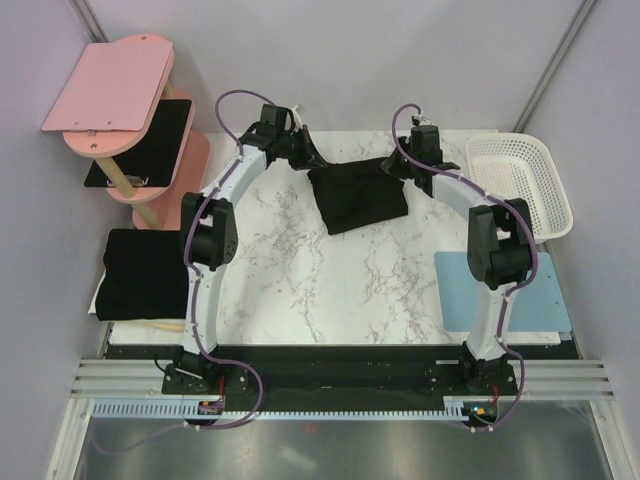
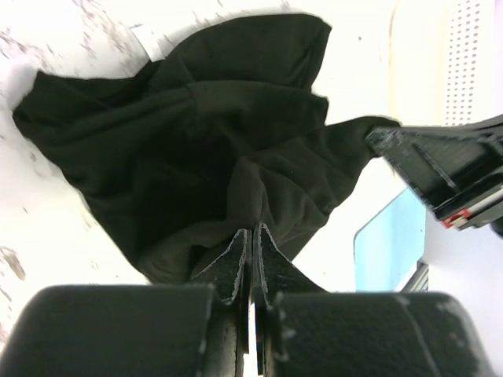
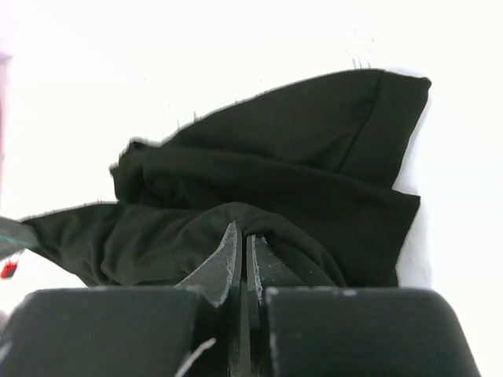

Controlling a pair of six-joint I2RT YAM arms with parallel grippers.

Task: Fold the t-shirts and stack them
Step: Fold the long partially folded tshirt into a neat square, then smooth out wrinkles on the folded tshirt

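A black t-shirt [image 1: 362, 197] hangs bunched between my two grippers over the far middle of the marble table [image 1: 330, 290], its lower part lying on the tabletop. My left gripper [image 1: 303, 157] is shut on the shirt's left top edge. In the left wrist view the fingertips [image 2: 253, 232] pinch a fold of the black t-shirt [image 2: 204, 141]. My right gripper [image 1: 398, 166] is shut on the right top edge. The right wrist view shows its tips [image 3: 240, 236] closed on a ridge of the t-shirt [image 3: 299, 173]. No print shows on the cloth.
What looks like a folded black t-shirt [image 1: 146, 272] lies at the table's left edge. A pink tiered shelf [image 1: 108, 95] carrying a flat black board [image 1: 150, 140] stands at the back left. At the right are a white basket [image 1: 520, 185] and a light blue mat [image 1: 505, 295].
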